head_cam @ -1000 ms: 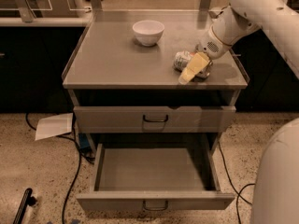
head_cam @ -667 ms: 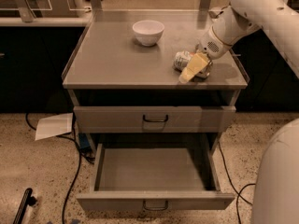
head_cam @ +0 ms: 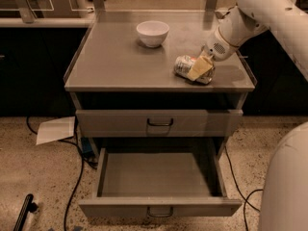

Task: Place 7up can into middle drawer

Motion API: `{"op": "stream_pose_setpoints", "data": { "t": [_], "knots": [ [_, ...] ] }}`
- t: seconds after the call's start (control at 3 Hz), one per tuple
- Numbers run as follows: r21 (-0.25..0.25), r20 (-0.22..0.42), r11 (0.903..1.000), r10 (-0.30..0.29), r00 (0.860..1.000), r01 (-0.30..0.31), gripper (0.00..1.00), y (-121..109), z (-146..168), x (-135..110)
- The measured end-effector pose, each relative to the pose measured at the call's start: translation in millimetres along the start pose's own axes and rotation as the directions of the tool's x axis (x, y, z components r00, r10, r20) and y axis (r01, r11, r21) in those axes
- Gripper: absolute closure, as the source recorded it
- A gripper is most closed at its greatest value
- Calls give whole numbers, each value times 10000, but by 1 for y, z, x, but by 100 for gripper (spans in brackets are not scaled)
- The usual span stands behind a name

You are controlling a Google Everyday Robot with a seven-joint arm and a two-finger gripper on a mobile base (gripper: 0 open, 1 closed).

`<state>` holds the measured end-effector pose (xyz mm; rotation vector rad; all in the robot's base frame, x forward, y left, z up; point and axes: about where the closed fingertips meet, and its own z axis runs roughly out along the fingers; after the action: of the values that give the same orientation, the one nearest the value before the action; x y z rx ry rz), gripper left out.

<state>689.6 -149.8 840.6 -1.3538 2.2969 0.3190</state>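
The 7up can [head_cam: 183, 64], pale silver and dented, lies on its side on the cabinet top [head_cam: 115, 61] near the right front corner. My gripper [head_cam: 200, 68] reaches down from the right and sits right on the can's right end, covering part of it. The middle drawer [head_cam: 159, 209] is pulled wide open below and in front of the cabinet, and its inside shows nothing in it. Its short front panel carries a small dark loop handle.
A white bowl [head_cam: 152, 33] stands at the back middle of the cabinet top. A taller-fronted drawer [head_cam: 120, 123] above the open one is shut. A sheet of paper [head_cam: 55, 129] and dark cables [head_cam: 77, 177] lie on the floor at the left. My white arm [head_cam: 269, 8] fills the right side.
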Motion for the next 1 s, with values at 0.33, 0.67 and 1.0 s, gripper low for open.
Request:
{"op": "stream_pose_setpoints", "data": {
  "t": [0.33,0.67,1.0],
  "knots": [
    [2,1,10000,-4,10000,4,89,0,0,0],
    [59,13,9999,-89,10000,89,100,1,0,-3],
    [704,389,9974,-185,9991,157,100,9,-15,-5]
  ]
}}
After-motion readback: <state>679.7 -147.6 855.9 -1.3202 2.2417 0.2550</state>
